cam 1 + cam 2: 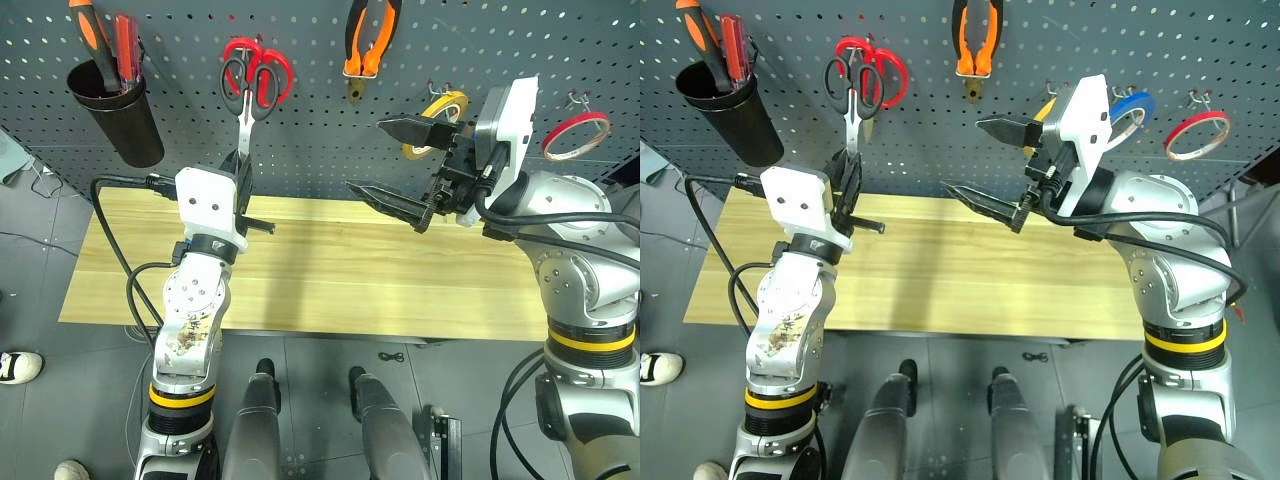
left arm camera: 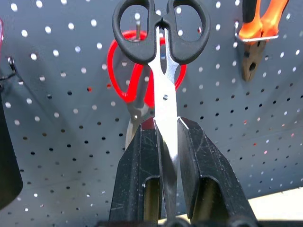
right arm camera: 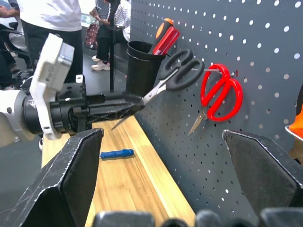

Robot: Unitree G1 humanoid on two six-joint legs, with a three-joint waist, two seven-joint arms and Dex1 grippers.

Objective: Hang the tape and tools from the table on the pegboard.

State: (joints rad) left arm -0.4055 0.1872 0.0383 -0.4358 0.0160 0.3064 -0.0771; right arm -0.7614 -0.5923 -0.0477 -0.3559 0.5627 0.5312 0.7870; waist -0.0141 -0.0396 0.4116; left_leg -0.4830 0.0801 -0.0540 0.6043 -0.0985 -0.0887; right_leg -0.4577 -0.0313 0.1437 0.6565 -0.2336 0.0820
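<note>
My left gripper (image 1: 243, 165) is shut on the blades of the small black-handled scissors (image 2: 161, 33), which point handles-up at the pegboard (image 1: 180, 40). Their handles overlap the hanging red-handled scissors (image 1: 262, 65); I cannot tell whether a loop touches a hook. My right gripper (image 1: 368, 157) hangs open and empty above the table (image 1: 330, 270). The orange-and-black pliers (image 1: 370, 40) hang on the board at top centre. The red tape (image 1: 575, 135) hangs at the right. The blue-handled screwdriver (image 3: 116, 153) lies on the table near the left arm.
A black cup (image 1: 115, 105) with an orange and a red screwdriver hangs at the board's left. A yellow roll (image 1: 440, 115) and a blue roll (image 1: 1130, 108) hang behind my right gripper. People (image 3: 52, 19) stand beyond the table's left end.
</note>
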